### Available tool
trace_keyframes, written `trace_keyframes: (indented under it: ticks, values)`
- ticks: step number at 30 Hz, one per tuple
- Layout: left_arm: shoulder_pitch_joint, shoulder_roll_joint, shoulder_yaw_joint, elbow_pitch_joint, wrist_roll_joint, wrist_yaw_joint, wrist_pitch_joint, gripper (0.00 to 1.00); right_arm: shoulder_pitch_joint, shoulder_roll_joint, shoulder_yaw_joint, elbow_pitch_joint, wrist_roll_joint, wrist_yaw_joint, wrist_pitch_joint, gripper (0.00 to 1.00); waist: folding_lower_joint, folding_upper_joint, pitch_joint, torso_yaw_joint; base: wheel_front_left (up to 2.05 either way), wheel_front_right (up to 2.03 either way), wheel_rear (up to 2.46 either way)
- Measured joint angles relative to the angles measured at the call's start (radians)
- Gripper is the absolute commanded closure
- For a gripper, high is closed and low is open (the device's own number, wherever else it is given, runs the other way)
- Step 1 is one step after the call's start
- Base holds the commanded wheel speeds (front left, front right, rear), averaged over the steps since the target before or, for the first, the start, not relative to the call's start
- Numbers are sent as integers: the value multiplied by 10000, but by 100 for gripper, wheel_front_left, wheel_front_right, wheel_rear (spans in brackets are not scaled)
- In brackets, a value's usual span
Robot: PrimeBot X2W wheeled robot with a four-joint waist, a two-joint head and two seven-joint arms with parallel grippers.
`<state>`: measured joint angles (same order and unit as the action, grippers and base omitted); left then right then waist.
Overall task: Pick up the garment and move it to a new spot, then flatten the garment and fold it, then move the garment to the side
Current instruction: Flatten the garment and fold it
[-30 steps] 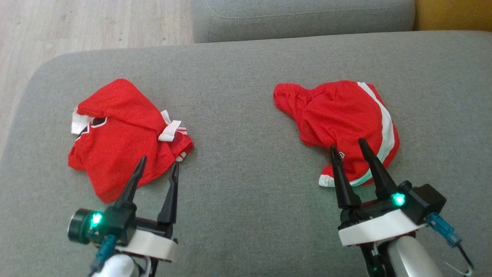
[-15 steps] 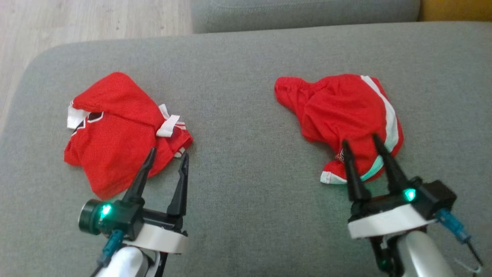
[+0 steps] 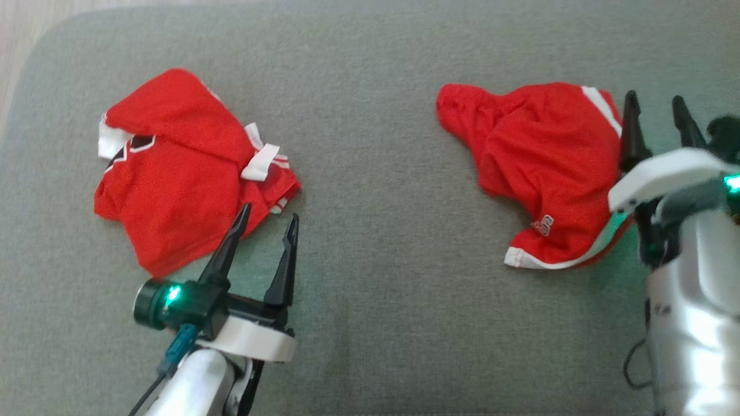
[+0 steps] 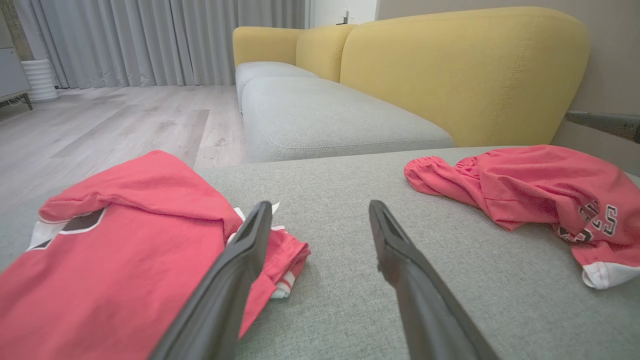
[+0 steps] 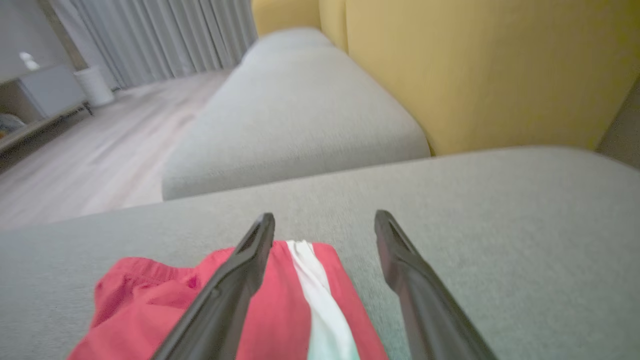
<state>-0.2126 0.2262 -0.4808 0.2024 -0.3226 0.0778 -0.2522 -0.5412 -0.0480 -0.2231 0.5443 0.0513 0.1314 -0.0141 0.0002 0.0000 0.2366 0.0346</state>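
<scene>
Here the left jaws stand spread and empty, one finger (image 3: pixel 225 251) over the near hem of the crumpled red jersey (image 3: pixel 173 173), the other over the bare grey cushion (image 3: pixel 376 300). The right jaws, likewise spread and holding nothing, hover at the white-striped right edge of the red shorts (image 3: pixel 543 156). Both garments lie well apart on the cushion.

Two garments lie well apart on the seat cushion (image 3: pixel 381 242). The jersey (image 3: pixel 167 173) sits just ahead of the left hand (image 3: pixel 269 211) and to its left — its near corner right beside that hand's left finger. The shorts (image 3: pixel 543 150) lie left of the right hand (image 3: pixel 654 97), between the two hands. Beyond lies a second cushion (image 4: pixel 320 115) — the floor (image 4: pixel 125 120) to its left.
</scene>
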Motion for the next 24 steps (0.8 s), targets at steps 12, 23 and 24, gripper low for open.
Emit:
trace_keyframes:
  ticks: [12,23,24]
  values:
    - [-314,-587,332,424,456,-546,0,0,-1939,-25,-1797,3590,-1649,0,1546,44,0,0,623,648,0,0,0]
    - [-281,-865,788,598,715,-790,0,0,-2405,-42,-2199,3536,-2468,0,-447,100,-1,0,65,559,0,0,0]
    - [-263,-897,871,608,742,-792,0,0,-2512,-82,-2224,3432,-2560,0,-564,100,-1,0,-33,544,0,0,0]
